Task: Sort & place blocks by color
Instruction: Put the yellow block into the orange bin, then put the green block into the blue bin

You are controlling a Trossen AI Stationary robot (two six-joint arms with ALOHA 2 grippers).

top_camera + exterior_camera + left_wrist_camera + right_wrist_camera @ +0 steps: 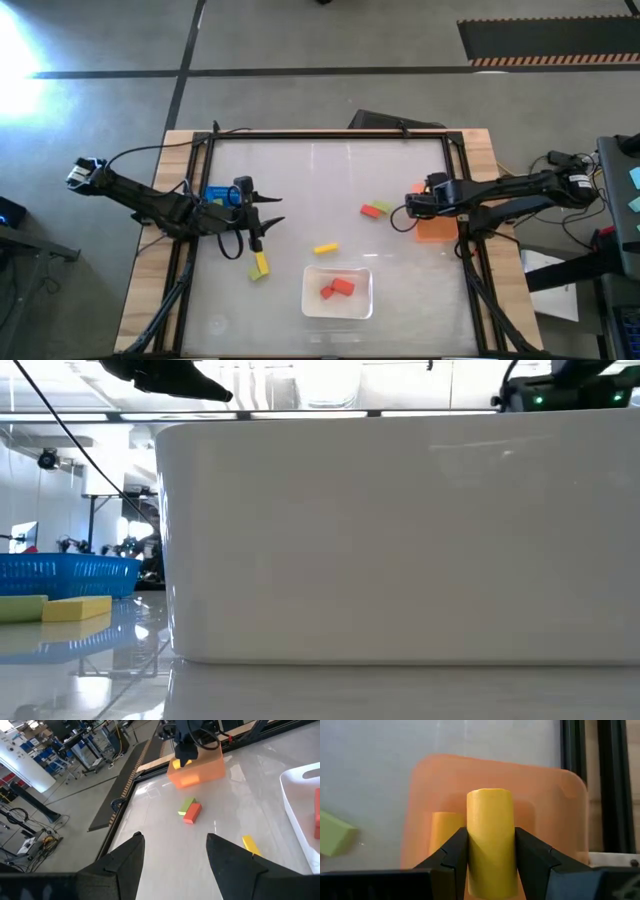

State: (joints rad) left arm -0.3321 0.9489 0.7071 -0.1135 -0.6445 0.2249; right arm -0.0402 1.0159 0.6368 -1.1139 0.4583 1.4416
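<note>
My right gripper [490, 839] is shut on a yellow block [490, 815] above the orange bin [555, 805], which has another yellow block [445, 830] lying in it. In the high view this gripper [412, 208] hangs at the bin's [437, 230] far left corner. My left gripper [272, 211] stands open and empty beside the blue bin [215, 194]. On the table lie a red and a green block [376, 209] side by side, one yellow block [326, 248], and a yellow and a green block [260, 265]. The white tray [310, 300] holds red blocks [338, 289]. My right gripper pinches the yellow block by its two long sides [472, 845] between the two fingers. The fingers slant steeply down from above and lie along the block, whose end sticks out past the fingertips. The block hangs clear above the orange bin.
The tray's white wall [400, 540] fills most of the low view; beside it show the blue bin [65, 570], a yellow block [75, 607] and a green one [20, 608]. Black rails [460, 190] frame the table's edges.
</note>
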